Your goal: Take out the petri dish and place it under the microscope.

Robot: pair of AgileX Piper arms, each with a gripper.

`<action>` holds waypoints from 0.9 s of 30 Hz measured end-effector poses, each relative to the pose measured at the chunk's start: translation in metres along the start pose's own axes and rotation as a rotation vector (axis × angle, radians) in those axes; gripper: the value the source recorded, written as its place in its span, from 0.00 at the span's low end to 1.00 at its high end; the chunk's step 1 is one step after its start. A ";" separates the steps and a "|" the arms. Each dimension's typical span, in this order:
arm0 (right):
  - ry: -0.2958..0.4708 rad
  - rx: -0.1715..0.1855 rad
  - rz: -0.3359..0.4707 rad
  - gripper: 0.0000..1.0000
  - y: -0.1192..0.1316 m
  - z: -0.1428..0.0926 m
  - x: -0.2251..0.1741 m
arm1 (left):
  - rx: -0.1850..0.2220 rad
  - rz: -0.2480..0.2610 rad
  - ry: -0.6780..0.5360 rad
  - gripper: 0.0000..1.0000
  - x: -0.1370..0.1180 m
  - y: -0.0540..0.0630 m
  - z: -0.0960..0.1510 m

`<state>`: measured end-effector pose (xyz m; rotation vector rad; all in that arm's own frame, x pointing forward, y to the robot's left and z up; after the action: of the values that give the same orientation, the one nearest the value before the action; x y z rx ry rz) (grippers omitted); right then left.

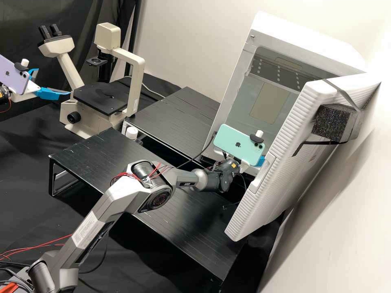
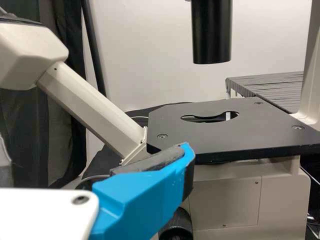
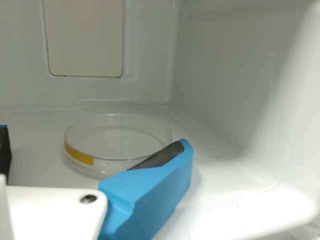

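- White boxlike cabinet with its ribbed plastic door swung wide, presumably so that an arm can get inside without scraping the frame; a block of black foam is strapped to the door's outer face;
- dark grey jointed right arm, stretched over a low black slatted platform to the cabinet's mouth, a low approach that seems meant to bring the gripper in near dish height;
- cream-bodied microscope with a flat black stage; a black cylinder hangs above the stage's rounded cut-out, so that is probably where the dish should end up;
- white left gripper with bright blue fingers, beside the microscope, its fingers spread and nothing between them; it looks parked there out of the other arm's way;
- white right gripper with bright blue, dark-padded fingers, inside the cabinet, its fingers well apart, likely to straddle the dish before squeezing; the next move is probably a little forward, then a gentle pinch, since a smooth wall could slip or tip;
- clear, shallow, round petri dish, lying flat on the cabinet's white floor, not gripped; a yellow strip on its side wall perhaps makes it easier to spot
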<state>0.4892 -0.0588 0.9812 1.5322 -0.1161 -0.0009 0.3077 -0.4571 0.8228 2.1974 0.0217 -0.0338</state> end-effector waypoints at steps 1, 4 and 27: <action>0.000 0.000 0.000 0.00 0.000 0.000 0.000 | 0.000 0.000 0.000 1.00 0.000 0.000 0.000; -0.003 -0.001 -0.002 0.00 -0.001 0.002 0.002 | 0.000 0.000 0.000 1.00 0.000 0.000 0.000; -0.015 0.000 -0.008 0.00 -0.003 0.001 0.003 | 0.000 0.000 0.000 1.00 0.000 0.000 0.000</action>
<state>0.4923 -0.0603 0.9781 1.5329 -0.1215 -0.0188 0.3077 -0.4571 0.8228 2.1974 0.0217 -0.0338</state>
